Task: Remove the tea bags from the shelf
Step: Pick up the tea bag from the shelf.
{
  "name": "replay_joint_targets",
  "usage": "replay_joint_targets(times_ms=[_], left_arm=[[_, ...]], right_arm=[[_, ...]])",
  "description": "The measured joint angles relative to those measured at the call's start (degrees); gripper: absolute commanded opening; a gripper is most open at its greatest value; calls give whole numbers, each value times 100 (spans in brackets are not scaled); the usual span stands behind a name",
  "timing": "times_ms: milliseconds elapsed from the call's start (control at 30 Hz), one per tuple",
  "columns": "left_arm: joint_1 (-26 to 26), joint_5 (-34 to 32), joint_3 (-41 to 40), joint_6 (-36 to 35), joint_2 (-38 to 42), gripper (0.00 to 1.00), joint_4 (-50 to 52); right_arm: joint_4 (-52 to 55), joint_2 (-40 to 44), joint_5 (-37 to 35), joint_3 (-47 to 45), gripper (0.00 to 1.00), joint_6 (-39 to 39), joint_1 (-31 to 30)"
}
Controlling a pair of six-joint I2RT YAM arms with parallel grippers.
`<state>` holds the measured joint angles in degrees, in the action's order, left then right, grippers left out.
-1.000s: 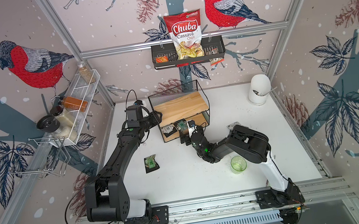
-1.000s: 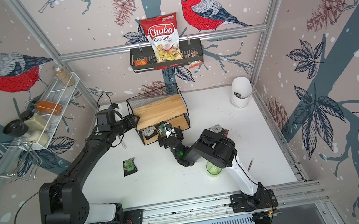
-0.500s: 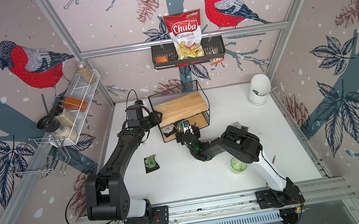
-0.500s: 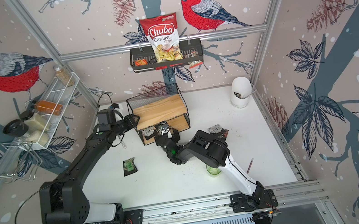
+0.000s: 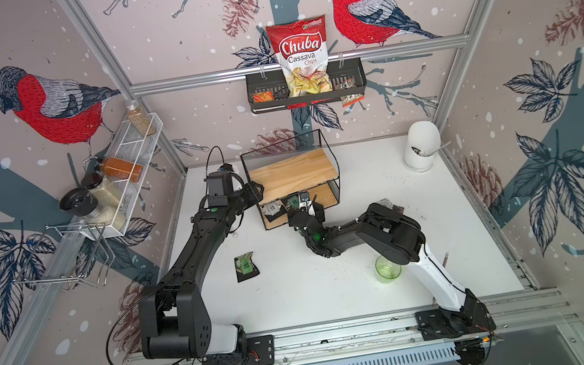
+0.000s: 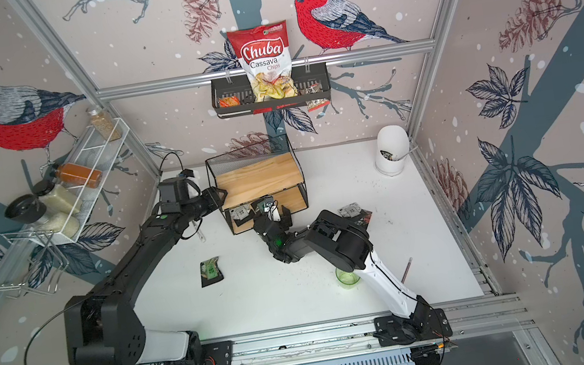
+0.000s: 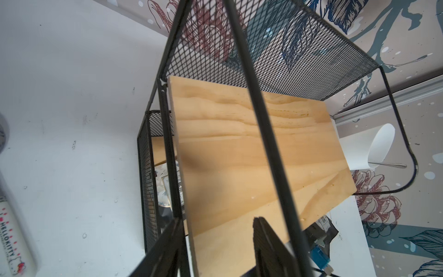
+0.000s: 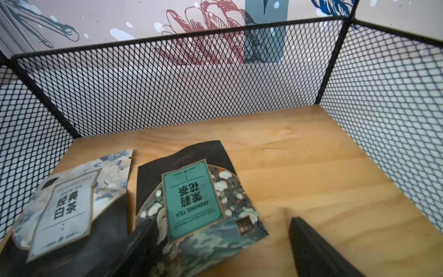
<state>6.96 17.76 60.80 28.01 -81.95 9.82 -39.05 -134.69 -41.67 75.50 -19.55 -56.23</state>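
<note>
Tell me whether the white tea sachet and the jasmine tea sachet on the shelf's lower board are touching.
Cannot tell. In the right wrist view the white tea sachet and the jasmine tea sachet lie side by side; a dark strip between them could be gap or black edge.

A shelf (image 5: 292, 169) stands at the back of the bench (image 5: 298, 291). Two tea bags (image 8: 194, 201) lie side by side on its lower board. Another tea bag (image 5: 246, 266) lies on the bench in front, and a cup (image 5: 387, 269) to its right.

Bullfinch-and-pinecone wallpaper (image 5: 51, 108) on all walls; aluminium frame rails (image 5: 297, 63); white tabletop (image 5: 336, 286); even daylight.
</note>
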Motion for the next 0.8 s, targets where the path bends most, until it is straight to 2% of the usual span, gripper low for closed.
replay_joint_targets(times_ms=[67,267,400,800], left_arm=[[0,0,0,0,0,52,20],[0,0,31,0,0,52,33],[0,-7,44,-4,-2,52,37],[0,-20,52,-42,-13,52,42]], right_arm=[[192,-11,-90,79,63,-4,-17],[297,68,-236,-66,33,-81,-33],[142,339,-179,-520,2,-179,-33],[179,1690,562,-1707,0,-459,4]])
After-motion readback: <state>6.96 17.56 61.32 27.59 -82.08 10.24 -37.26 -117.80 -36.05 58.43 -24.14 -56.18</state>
